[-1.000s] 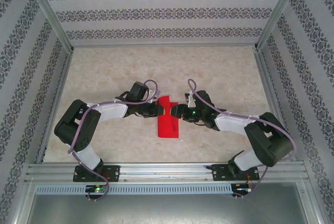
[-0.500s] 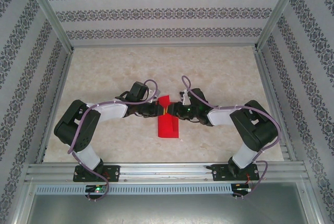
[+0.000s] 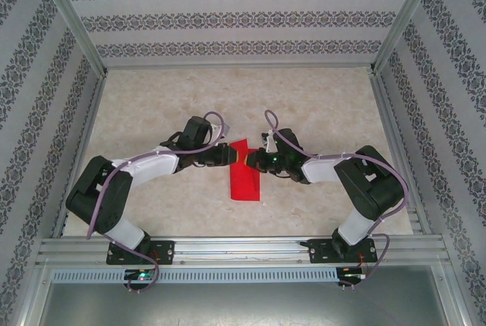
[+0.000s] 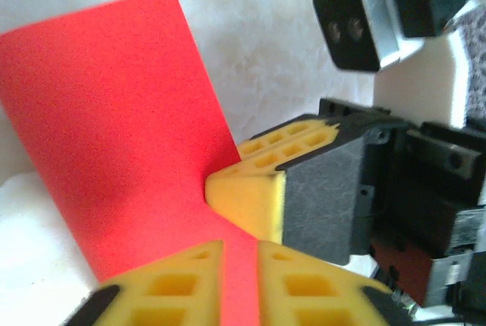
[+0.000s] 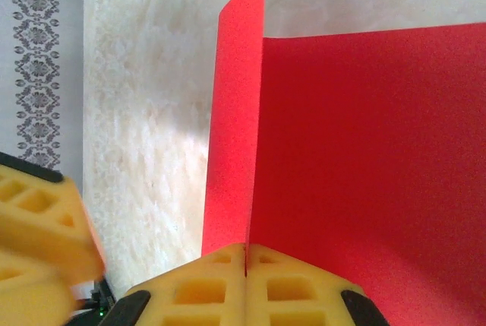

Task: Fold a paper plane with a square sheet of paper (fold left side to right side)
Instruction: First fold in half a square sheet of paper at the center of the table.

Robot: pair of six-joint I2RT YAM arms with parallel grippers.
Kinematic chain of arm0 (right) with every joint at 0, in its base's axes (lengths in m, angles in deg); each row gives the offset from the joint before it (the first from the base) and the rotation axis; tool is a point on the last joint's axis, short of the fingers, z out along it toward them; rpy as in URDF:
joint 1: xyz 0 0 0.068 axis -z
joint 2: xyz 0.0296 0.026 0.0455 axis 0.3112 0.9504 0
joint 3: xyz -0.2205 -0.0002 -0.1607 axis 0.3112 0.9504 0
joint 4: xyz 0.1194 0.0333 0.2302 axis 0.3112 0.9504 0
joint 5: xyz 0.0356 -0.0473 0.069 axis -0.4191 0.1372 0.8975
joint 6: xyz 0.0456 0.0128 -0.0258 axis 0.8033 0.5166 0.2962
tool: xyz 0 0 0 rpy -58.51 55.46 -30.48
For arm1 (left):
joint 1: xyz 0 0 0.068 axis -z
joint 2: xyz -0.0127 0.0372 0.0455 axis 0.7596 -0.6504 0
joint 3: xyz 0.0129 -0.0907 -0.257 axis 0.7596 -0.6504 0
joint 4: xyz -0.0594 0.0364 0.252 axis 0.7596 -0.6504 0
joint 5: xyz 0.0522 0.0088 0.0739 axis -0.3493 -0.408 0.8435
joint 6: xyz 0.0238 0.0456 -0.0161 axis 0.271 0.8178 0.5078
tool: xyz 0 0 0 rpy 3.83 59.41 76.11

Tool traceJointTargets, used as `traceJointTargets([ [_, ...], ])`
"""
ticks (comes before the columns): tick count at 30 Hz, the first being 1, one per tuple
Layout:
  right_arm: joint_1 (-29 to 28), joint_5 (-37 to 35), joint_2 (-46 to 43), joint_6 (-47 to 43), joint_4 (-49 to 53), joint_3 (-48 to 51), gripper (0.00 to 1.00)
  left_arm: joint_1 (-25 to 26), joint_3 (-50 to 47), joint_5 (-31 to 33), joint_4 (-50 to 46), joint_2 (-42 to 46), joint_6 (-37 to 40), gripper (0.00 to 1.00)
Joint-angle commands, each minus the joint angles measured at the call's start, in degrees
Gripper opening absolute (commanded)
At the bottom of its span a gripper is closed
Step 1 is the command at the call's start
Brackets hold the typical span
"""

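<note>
Red paper (image 3: 244, 181) edge is clamped by right gripper (image 5: 246, 254); left gripper (image 4: 241, 261) stands slightly parted clear of it.

Right claw (image 5: 245, 256) clamped onto the red sheet (image 5: 364, 151); left claw (image 4: 241, 280) loosened.

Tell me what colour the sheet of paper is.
The sheet of paper is plain bright red with no markings. The right wrist view shows it best.

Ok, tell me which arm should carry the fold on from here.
Probably right. The right fingers are shut on the paper; the left fingers stand slightly apart with nothing between them.
</note>
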Motion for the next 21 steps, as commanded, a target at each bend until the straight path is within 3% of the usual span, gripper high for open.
traceJointTargets([
  [1,-0.7,-2.1,-0.6,-0.1,0.6,1.0,0.05,0.8,-1.6,5.8,-2.9,3.0,1.6,0.25],
  [4,-0.8,-2.6,-0.7,-0.2,1.2,1.2,0.05,0.8,-2.8,8.3,-3.9,4.7,2.0,0.39],
  [9,-0.9,-3.9,-0.7,0.0,1.6,1.5,0.06,0.9,-3.7,7.7,-4.4,4.1,2.3,0.5],
  [21,-1.8,-5.9,-0.8,0.2,2.3,2.0,0.06,1.3,-2.6,2.5,-0.2,-3.2,0.0,0.54],
])
